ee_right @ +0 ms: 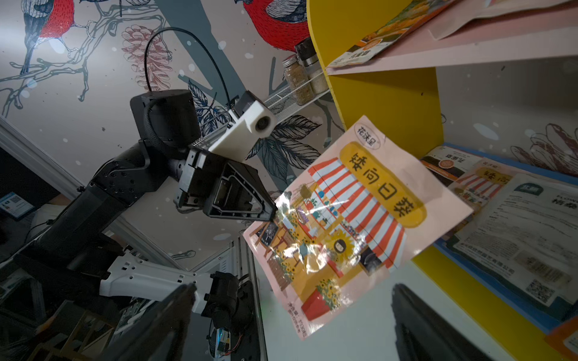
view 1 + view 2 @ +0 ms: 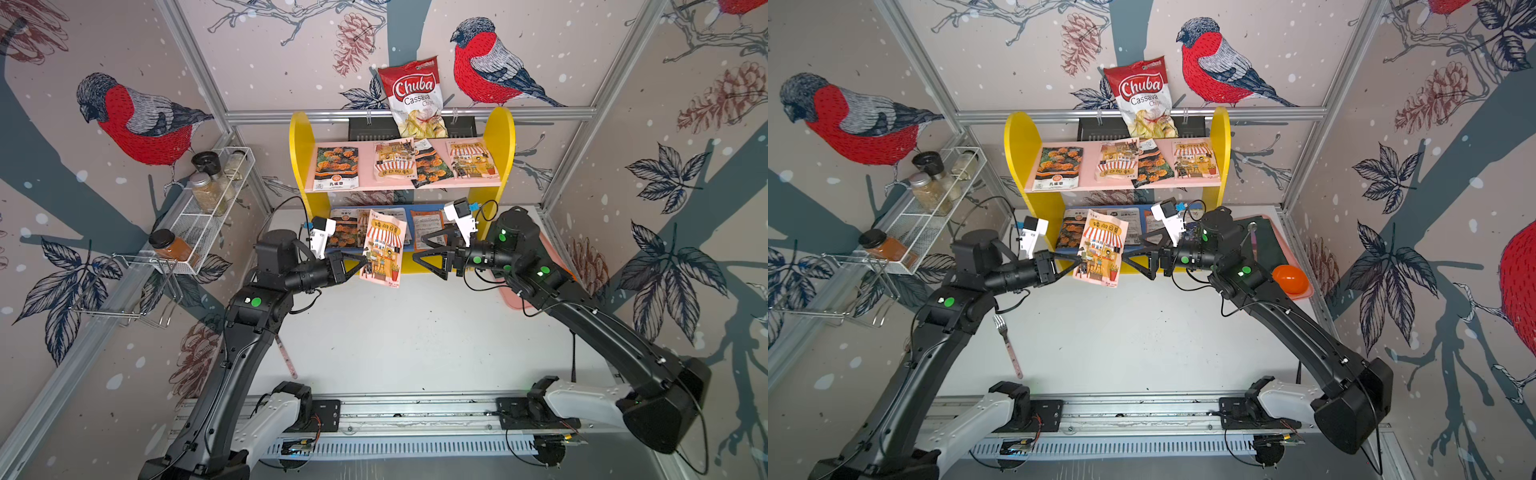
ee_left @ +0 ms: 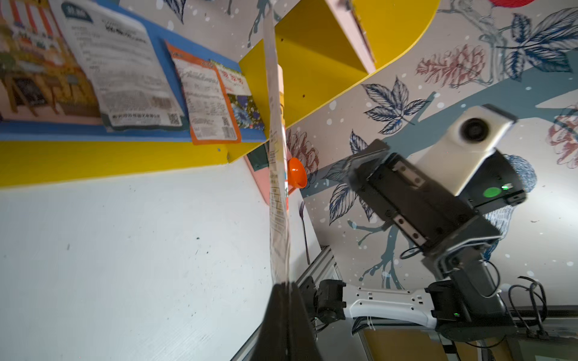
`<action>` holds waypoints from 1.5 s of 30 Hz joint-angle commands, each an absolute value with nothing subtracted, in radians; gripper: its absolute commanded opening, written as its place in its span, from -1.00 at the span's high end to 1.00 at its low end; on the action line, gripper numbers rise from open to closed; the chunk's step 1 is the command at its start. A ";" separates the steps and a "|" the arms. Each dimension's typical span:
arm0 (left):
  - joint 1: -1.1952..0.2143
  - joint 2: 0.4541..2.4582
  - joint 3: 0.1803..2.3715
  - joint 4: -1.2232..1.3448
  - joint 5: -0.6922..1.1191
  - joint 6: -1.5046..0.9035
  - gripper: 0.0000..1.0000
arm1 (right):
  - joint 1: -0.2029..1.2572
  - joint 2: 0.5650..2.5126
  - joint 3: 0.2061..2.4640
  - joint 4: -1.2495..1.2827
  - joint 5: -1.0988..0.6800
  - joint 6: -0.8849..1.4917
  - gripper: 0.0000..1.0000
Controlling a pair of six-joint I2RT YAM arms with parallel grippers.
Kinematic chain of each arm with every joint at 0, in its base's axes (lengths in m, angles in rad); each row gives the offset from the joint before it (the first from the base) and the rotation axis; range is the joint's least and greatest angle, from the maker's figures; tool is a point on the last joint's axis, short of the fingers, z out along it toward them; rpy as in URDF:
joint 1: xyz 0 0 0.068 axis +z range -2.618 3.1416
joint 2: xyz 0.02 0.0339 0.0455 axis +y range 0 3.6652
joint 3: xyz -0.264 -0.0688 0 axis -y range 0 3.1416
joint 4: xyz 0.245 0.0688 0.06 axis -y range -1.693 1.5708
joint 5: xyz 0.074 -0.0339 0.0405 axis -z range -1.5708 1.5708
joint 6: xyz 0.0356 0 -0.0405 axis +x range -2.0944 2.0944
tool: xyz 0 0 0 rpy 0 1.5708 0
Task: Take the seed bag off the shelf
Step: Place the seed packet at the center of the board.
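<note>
Hanging seed bag [image 2: 383,248], title end toward shelf [image 2: 300,158]

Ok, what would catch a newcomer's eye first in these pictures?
A striped-awning seed bag hangs in the air in front of the yellow shelf, pinched at one edge by the left arm's shut jaws, with the right arm's open jaws facing it. Above and behind the shelf, a red Chuba chips bag stands against wallpaper of big red birds.

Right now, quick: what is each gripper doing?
Left gripper: closed, holding the seed bag by its edge.
Right gripper: open, holding nothing, just short of the bag.
</note>
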State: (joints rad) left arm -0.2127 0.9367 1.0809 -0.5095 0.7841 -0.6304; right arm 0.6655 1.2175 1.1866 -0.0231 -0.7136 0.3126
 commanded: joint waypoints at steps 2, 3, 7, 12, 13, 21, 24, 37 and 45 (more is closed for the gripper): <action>-0.195 0.900 0.968 -0.400 0.778 -0.621 1.00 | 0.674 1.191 1.158 -0.087 -0.559 0.231 -1.00; -0.185 0.893 0.942 -0.387 0.778 -0.621 1.00 | 0.673 1.185 1.149 -0.107 -0.535 0.219 -1.00; -0.120 0.872 0.849 -0.372 0.765 -0.615 1.00 | 0.674 1.154 1.108 -0.156 -0.466 0.197 -1.00; -0.048 0.864 0.706 -0.330 0.802 -0.594 1.00 | 0.673 1.091 1.057 -0.186 -0.412 0.186 -1.00; -0.038 0.866 0.684 -0.320 0.811 -0.594 1.00 | 0.673 1.081 1.049 -0.190 -0.408 0.185 -1.00; 0.057 0.928 0.554 -0.295 0.855 -0.534 1.00 | 0.673 1.051 1.014 -0.200 -0.386 0.184 -1.00; 0.062 0.970 0.604 -0.386 0.766 -0.482 1.00 | 0.674 1.047 1.005 -0.200 -0.382 0.184 -1.00; 0.124 1.124 0.706 -0.601 0.577 -0.369 1.00 | 0.673 1.014 0.974 -0.204 -0.364 0.181 -1.00; 0.125 1.205 0.736 -0.610 0.478 -0.359 1.00 | 0.674 1.008 0.965 -0.192 -0.365 0.181 -1.00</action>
State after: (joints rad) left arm 0.1219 1.1877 0.7216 -0.5877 0.5377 -0.3847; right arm 0.6727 1.0142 0.9665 -0.2028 -0.3702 0.1864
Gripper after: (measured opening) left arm 0.055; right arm 0.998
